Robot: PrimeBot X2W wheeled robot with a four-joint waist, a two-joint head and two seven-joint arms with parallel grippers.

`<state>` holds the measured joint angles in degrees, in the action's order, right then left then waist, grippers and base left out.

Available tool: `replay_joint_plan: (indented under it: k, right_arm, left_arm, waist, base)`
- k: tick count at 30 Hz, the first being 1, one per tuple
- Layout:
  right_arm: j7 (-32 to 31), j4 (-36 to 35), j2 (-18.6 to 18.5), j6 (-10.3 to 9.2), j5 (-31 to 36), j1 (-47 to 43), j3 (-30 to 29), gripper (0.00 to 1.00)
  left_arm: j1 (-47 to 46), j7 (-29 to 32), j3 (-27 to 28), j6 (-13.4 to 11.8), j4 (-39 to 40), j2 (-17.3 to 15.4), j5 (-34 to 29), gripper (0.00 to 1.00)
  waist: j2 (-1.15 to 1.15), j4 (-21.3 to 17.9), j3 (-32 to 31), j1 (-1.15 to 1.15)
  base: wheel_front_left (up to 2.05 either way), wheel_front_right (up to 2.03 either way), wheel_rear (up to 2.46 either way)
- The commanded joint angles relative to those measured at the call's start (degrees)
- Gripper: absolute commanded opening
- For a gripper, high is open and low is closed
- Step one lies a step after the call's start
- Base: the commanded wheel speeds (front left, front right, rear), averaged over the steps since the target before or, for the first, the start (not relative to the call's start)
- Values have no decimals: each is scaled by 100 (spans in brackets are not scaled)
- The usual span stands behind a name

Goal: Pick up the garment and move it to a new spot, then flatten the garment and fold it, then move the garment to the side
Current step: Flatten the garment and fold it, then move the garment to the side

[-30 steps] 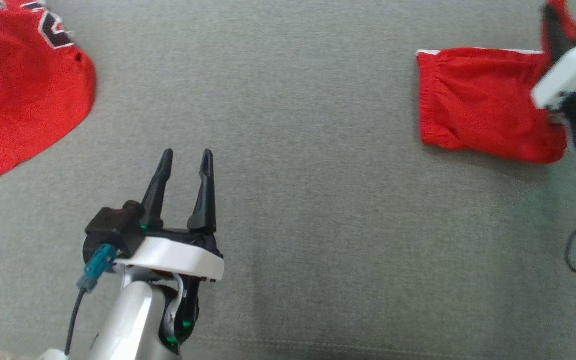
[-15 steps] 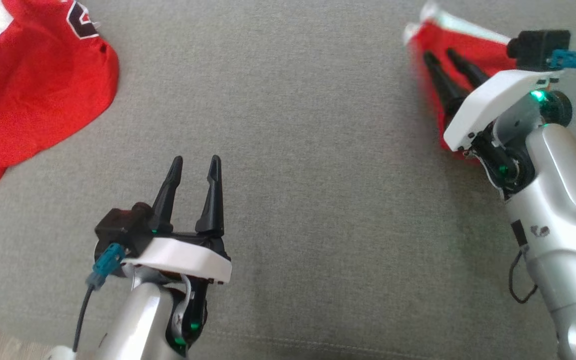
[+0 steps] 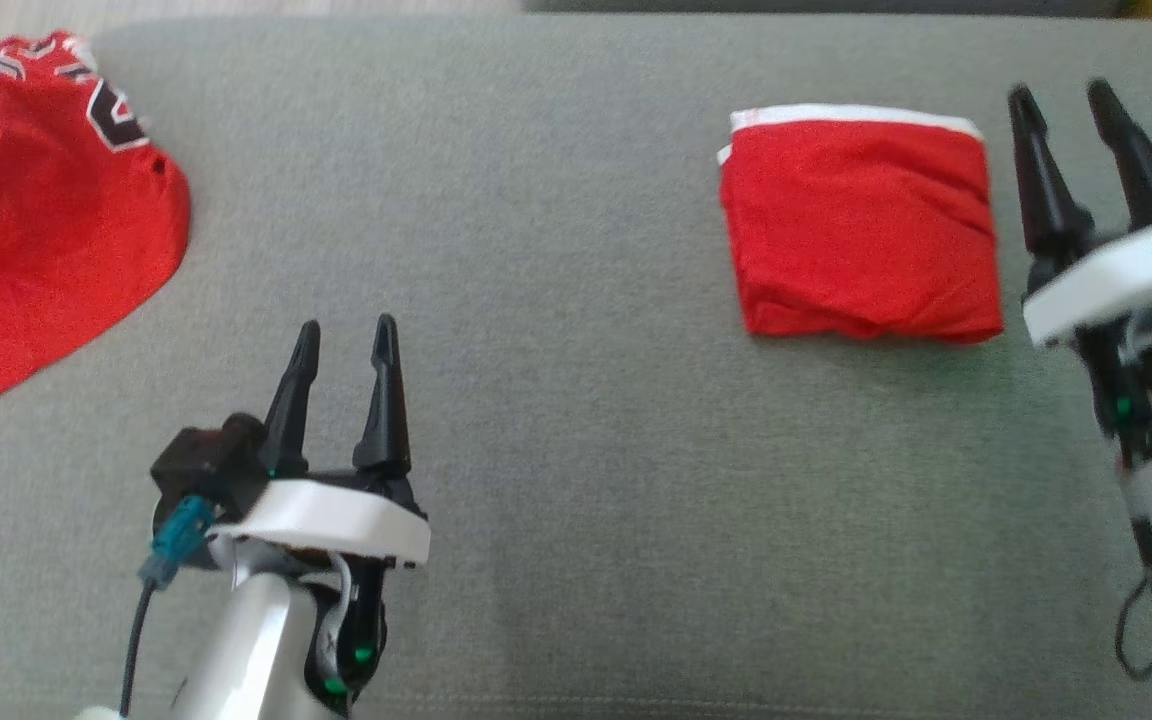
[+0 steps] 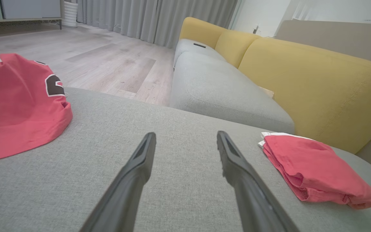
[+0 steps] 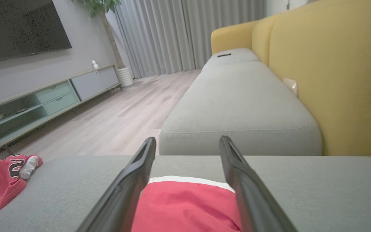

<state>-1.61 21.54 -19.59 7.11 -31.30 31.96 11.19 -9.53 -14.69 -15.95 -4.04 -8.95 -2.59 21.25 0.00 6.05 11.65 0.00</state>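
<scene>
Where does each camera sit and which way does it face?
Head: up top, looking down on the grey cushion; left gripper and right gripper show.
Left wrist: low over cushion, facing the yellow sofa back; own fingers show.
Right wrist: close to the folded garment, facing along the sofa seat; own fingers show.
Shared by all: folded garment, red jersey.

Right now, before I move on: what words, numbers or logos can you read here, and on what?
Jersey: black, white-edged print near its top edge, cut off by folds; it cannot be read as a letter or number.
Folded garment: plain red with a white band, no text on the faces shown.
No other text can be read.
</scene>
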Motion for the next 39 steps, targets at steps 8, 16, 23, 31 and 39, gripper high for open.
replay_joint_plan:
  k: [8, 16, 23, 31, 39]
  right_arm:
    - [1163, -515, 154, 37, 689, -1173, -292, 100]
    - [1645, -677, 705, 37, 1655, -2283, -513, 100]
    - [1659, -1039, 1057, 37, 2058, -3063, -807, 100]
    - [1660, -1144, 1293, 37, 2250, -3330, -966, 100]
    - [1660, -1120, 1312, 37, 2442, -3387, -937, 100]
  left_arm:
    - [309, -30, 340, -44, 149, -29, -209, 100]
    - [904, -30, 523, -2, 478, -29, -571, 100]
    - [1479, -30, 561, 180, 805, -29, -953, 100]
    - [1507, -30, 531, 209, 762, -29, -1080, 100]
    - [1452, -30, 473, 239, 654, -29, -1115, 100]
  waist:
    - [0, -329, -604, 0]
    - [0, -460, -1021, 0]
    - [0, -421, -1275, 0]
    - [0, -449, -1388, 0]
    - [0, -466, -1422, 0]
  base:
    - [0, 0, 0]
    - [0, 0, 0]
    - [0, 0, 0]
    - [0, 0, 0]
    - [0, 0, 0]
